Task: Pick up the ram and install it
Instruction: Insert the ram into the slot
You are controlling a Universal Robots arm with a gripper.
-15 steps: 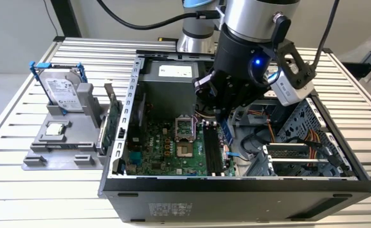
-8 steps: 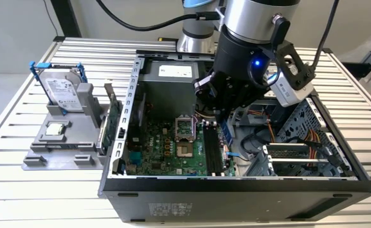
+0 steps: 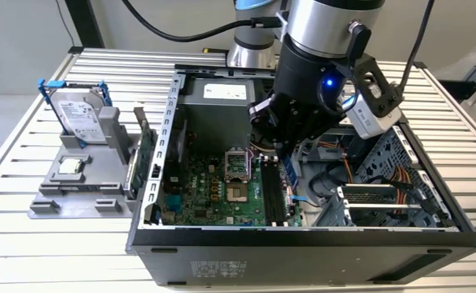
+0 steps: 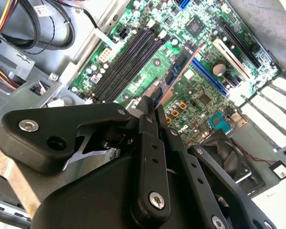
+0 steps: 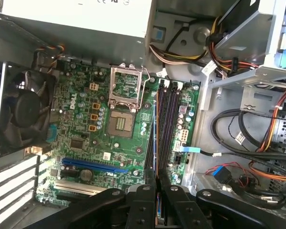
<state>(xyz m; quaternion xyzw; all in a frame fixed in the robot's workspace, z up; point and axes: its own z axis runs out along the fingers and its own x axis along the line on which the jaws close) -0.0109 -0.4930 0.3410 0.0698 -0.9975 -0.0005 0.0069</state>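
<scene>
Gripper (image 5: 156,180) is down inside the open PC case (image 3: 303,244), hanging over the green motherboard (image 5: 86,129) right above the black memory slots (image 5: 169,124), fingers pinched tight on the ram (image 4: 176,76), thin blue stick on edge, running along them. Can't tell if it's touching a slot.
</scene>
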